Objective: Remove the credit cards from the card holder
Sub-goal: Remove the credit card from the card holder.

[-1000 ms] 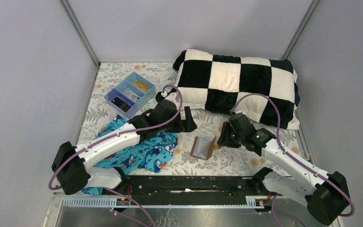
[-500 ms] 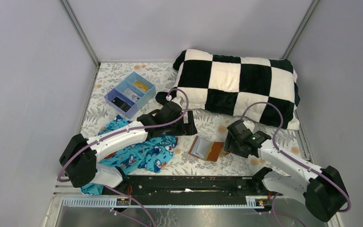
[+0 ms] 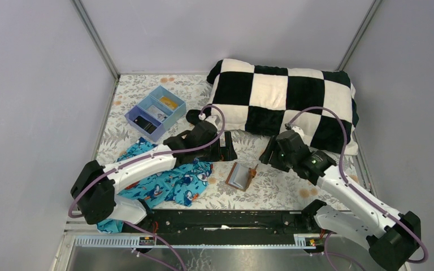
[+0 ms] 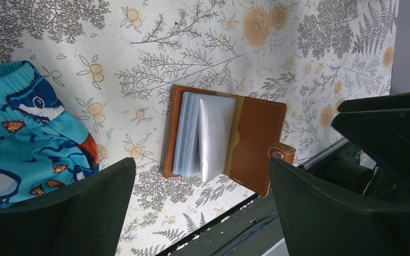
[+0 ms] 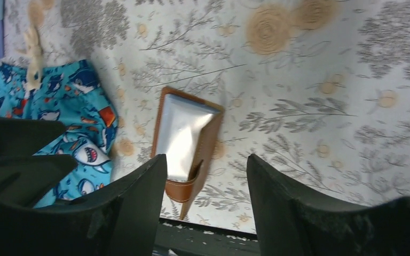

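Note:
The brown leather card holder [image 3: 241,176] lies on the floral table cover, between the two arms and near the front edge. In the left wrist view the card holder [image 4: 256,141] is half open, its snap tab to the right. A stack of whitish-grey plastic card sleeves [image 4: 216,133] shows in its pale interior. My left gripper [image 3: 226,148] hovers just behind and left of it, open and empty, and reads the same in its own view [image 4: 203,208]. My right gripper [image 3: 267,155] hangs open to the right of the holder, clear of it. Seen from the right wrist, the card holder [image 5: 184,141] lies beyond the right gripper [image 5: 205,181].
A blue divided tray [image 3: 155,112] with small items stands at the back left. A black-and-white checked pillow [image 3: 282,101] fills the back right. Blue shark-print cloth [image 3: 169,180] lies left of the holder. A black rail [image 3: 226,220] runs along the front edge.
My right gripper opened, let go of the holder's flap and drew back up to the right. The flap, spread flat half a second ago, has swung partway back. The left arm barely moved.

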Motion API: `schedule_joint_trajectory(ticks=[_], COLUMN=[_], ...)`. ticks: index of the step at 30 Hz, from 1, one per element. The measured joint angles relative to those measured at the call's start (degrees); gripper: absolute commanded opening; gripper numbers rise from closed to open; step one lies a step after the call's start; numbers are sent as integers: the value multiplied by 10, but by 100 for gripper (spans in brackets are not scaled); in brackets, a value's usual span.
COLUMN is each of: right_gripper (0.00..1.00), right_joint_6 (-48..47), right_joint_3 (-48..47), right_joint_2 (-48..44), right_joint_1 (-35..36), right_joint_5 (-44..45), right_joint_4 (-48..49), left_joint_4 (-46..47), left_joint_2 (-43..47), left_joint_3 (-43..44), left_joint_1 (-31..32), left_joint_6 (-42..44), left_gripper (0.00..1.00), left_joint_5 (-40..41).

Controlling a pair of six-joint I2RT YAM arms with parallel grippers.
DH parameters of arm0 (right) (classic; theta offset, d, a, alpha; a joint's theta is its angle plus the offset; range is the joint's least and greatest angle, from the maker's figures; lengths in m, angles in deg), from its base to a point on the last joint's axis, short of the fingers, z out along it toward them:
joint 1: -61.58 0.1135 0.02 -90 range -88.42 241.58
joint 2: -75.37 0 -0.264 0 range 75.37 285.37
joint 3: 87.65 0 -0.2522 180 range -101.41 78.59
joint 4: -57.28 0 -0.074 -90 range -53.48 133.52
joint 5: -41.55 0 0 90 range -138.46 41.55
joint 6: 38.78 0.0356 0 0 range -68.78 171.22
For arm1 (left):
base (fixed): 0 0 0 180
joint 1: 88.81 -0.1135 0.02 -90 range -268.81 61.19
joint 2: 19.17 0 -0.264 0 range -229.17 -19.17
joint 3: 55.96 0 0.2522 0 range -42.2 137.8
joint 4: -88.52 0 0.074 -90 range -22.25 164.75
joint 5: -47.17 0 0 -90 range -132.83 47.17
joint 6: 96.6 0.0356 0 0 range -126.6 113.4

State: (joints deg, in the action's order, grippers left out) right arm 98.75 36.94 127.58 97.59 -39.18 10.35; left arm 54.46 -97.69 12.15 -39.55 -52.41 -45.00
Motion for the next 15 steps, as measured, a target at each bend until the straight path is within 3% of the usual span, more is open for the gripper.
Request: schedule_joint_trajectory(ticks=[10,15], right_gripper=[54,56], right_joint_6=[-21,-11], right_joint_3=[-28,-9], right_joint_2=[112,189], right_joint_1=[47,56], right_joint_5=[-136,-196], right_joint_4=[122,206], left_joint_4=[5,25], left_joint_2=[-3,47], left_joint_3=[-2,-43], left_joint_1=[-2,-25], left_joint_6=[-15,-41], left_gripper=[99,99], left_joint_5=[16,20])
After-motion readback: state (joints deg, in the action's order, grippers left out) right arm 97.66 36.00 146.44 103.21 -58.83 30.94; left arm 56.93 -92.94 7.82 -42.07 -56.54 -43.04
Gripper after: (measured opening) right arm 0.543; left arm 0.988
